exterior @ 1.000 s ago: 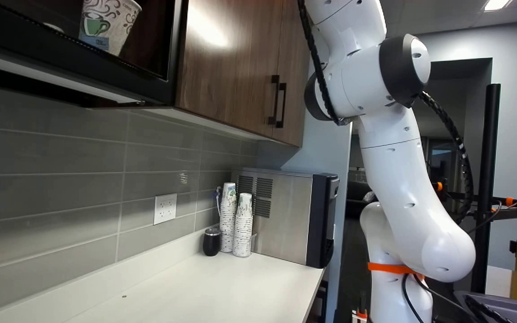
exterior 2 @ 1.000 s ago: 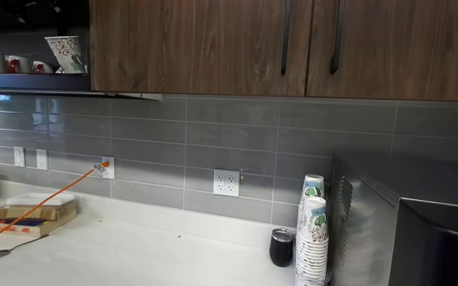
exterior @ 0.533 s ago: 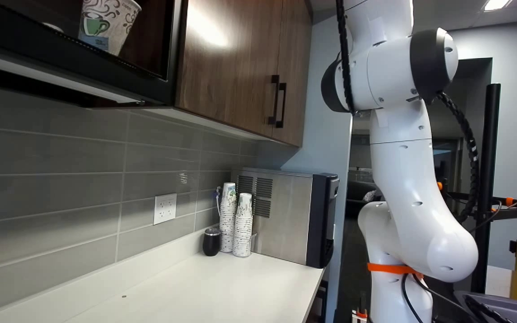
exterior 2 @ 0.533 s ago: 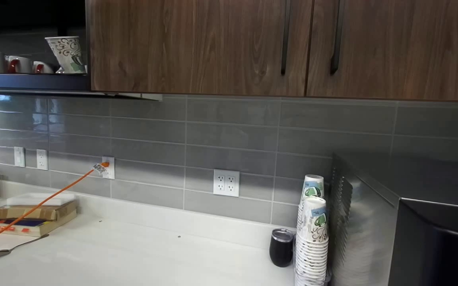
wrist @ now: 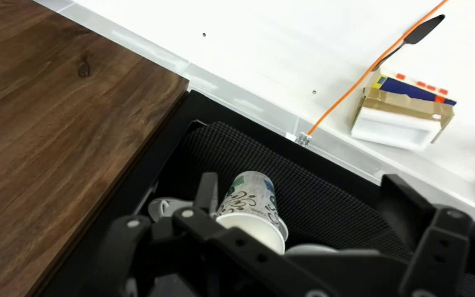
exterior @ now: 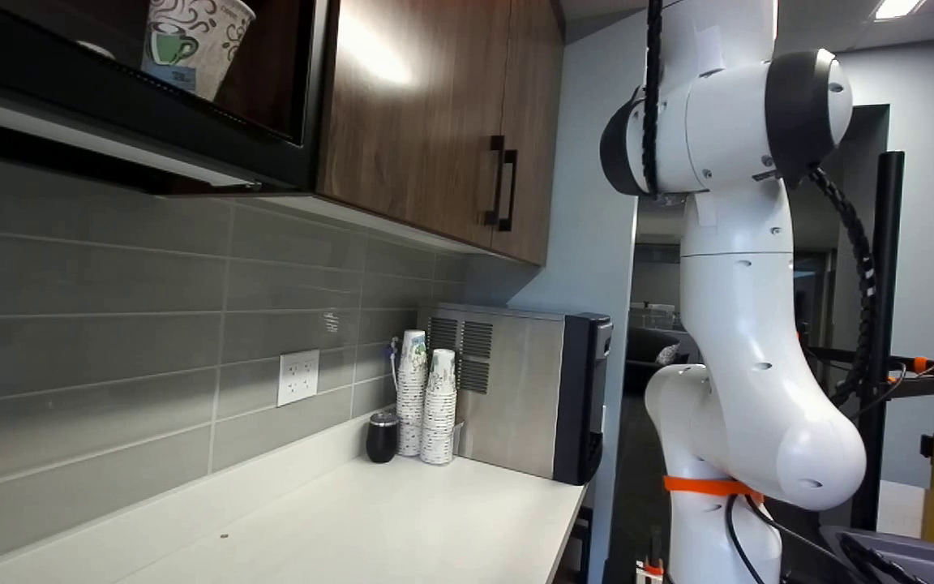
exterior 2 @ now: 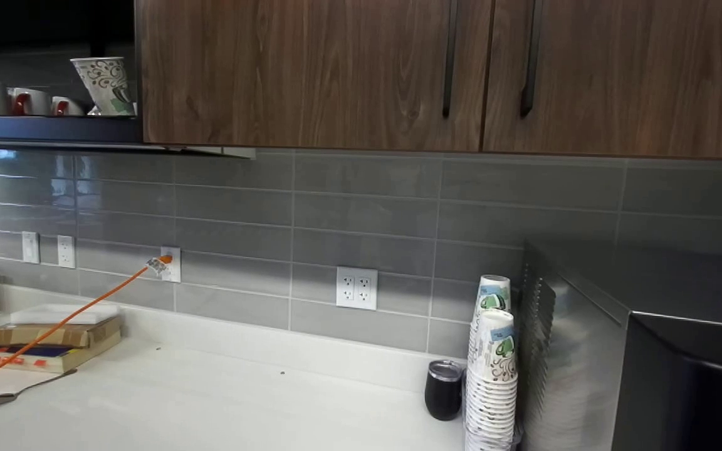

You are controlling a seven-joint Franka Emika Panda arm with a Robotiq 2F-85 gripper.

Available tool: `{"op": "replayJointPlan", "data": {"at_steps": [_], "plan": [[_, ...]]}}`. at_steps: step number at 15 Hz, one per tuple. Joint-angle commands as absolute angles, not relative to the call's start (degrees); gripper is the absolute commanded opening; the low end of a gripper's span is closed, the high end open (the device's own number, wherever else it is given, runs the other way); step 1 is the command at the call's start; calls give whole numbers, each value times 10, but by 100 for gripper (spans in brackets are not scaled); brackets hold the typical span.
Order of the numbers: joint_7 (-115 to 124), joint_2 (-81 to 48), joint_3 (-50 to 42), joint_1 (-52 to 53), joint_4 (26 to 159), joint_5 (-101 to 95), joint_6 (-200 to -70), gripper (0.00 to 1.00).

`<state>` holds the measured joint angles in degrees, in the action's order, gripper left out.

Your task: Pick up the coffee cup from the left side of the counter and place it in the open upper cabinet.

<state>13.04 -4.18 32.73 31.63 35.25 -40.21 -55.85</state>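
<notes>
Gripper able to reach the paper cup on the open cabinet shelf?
Probably yes: in the wrist view the gripper is open, the paper cup shows between its jaws, and nothing else is seen in front. It looks nearer one jaw, so centering may help.

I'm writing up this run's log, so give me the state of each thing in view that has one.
Claw: open
Cabinet: open-fronted at one end
Doors: shut
Cup: in the cabinet's open end, mouth up, not gripped
Cup stacks: nested, mouth down
Tumbler: upright
Cord: plugged in
Spatula: lying flat
Ceiling light: lit
Machine: on or off unclear
</notes>
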Motion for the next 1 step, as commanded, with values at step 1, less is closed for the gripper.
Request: {"op": "replayJointPlan", "data": {"at_steps": [1], "plan": [[130, -33, 297, 330, 365, -381, -570, 100]]}}
